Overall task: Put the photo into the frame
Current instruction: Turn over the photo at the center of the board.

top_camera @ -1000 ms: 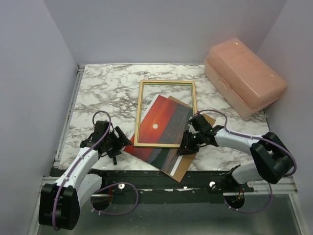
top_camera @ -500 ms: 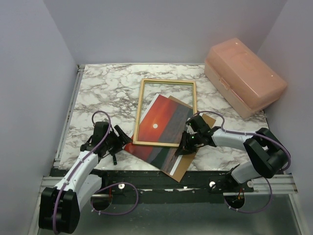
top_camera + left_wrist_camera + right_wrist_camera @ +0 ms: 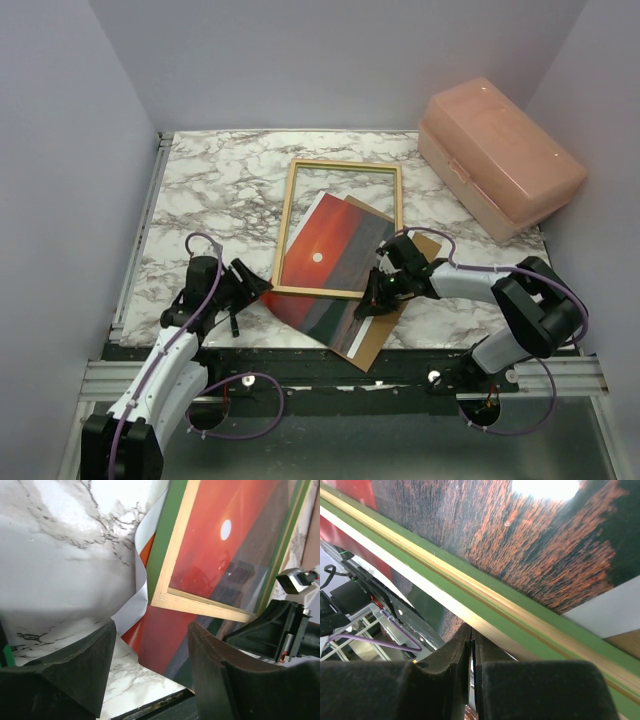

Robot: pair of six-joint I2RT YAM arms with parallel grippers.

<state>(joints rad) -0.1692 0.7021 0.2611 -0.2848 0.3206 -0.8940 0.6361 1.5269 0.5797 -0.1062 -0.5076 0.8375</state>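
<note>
Left claw (image 3: 150,632) has its fingers apart, holding nothing, beside the photo's (image 3: 305,305) curled white edge, which only its close camera shows. Right claw's (image 3: 472,640) fingers are pinched together against the frame's (image 3: 520,622) green rail. That frame lies on the photo.

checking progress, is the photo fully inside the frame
No, the photo lies askew under the frame, its near end sticking past the near rail.

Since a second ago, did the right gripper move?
Yes. The right gripper slid a little left, away from the pink box, along the frame's near rail.
</note>
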